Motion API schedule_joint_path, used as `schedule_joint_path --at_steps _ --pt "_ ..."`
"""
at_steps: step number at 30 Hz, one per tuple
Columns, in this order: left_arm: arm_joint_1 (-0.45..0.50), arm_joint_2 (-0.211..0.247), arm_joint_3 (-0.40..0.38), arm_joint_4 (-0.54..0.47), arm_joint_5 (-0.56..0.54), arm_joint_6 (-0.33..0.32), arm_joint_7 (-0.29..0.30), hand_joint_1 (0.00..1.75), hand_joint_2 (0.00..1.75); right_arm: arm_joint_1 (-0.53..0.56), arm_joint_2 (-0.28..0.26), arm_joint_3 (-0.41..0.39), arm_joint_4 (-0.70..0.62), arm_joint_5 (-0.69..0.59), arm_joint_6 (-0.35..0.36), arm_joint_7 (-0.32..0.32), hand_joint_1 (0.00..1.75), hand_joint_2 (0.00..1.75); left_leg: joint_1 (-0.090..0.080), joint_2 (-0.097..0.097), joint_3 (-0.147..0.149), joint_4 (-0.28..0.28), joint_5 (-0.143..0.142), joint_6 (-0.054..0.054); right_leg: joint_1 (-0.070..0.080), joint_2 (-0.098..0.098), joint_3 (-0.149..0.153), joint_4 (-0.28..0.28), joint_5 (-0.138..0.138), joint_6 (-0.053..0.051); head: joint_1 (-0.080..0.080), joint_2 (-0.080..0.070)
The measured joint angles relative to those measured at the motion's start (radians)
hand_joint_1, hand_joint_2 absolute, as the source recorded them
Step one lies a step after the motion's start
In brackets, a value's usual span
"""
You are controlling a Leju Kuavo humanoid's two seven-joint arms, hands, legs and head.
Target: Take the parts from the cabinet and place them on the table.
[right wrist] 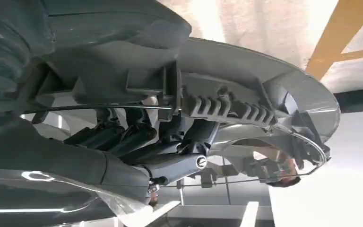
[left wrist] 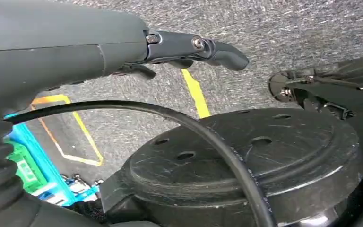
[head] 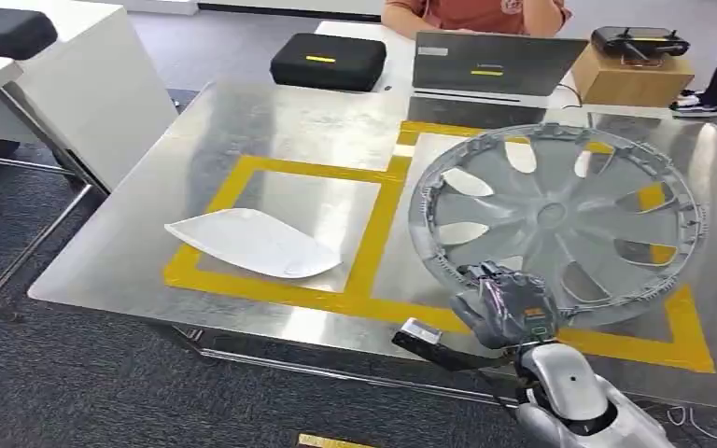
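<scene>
A large grey wheel cover [head: 560, 219] lies in the right yellow-taped square on the shiny metal table [head: 271, 121]. My right hand [head: 509, 303] grips its near rim. In the right wrist view the fingers [right wrist: 137, 137] reach over the ribbed rim [right wrist: 246, 94]. A white leaf-shaped part [head: 252, 243] lies flat in the left taped square, well to the left of that hand. My left hand [left wrist: 75, 42] hangs over the carpet with its thumb stretched out and nothing in it.
Beyond the table's far edge are a black case [head: 329, 59], a laptop [head: 495, 65], a cardboard box [head: 630, 79] and a seated person [head: 476, 14]. A white table [head: 84, 84] stands at the left. A blue bin [left wrist: 33, 161] sits on the carpet.
</scene>
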Motion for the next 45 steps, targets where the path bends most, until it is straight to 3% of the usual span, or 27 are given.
schedule_joint_path --at_steps 20,29,44,45 --pt "0.000 0.000 0.009 -0.004 0.002 -0.016 0.018 0.00 1.75 -0.007 0.018 -0.001 0.032 -0.013 0.013 -0.005 1.75 1.75 0.000 0.000 0.000 0.000 0.000 0.000 0.000 0.000 0.000 0.000 0.000 0.000 0.000 0.000" --pt "0.001 0.000 0.020 -0.008 0.014 -0.026 0.036 0.00 1.75 -0.038 0.028 0.006 0.058 -0.060 0.125 0.010 1.75 1.75 0.000 0.000 0.000 0.000 0.000 0.000 0.000 0.000 0.000 0.000 0.000 0.000 0.000 0.000" --pt "0.006 -0.005 0.040 -0.022 0.026 -0.027 0.063 0.00 1.75 -0.055 0.039 0.028 0.074 -0.061 0.143 0.024 1.75 1.75 0.000 0.000 0.000 0.000 0.000 0.000 0.000 0.000 0.000 0.000 0.000 0.000 0.000 0.000" --pt "0.007 -0.006 0.040 -0.022 0.026 -0.027 0.063 0.00 1.75 -0.055 0.040 0.029 0.074 -0.061 0.143 0.024 0.00 0.00 0.000 0.000 0.000 0.000 0.000 0.000 0.000 0.000 0.000 0.000 0.000 0.000 0.000 0.000"
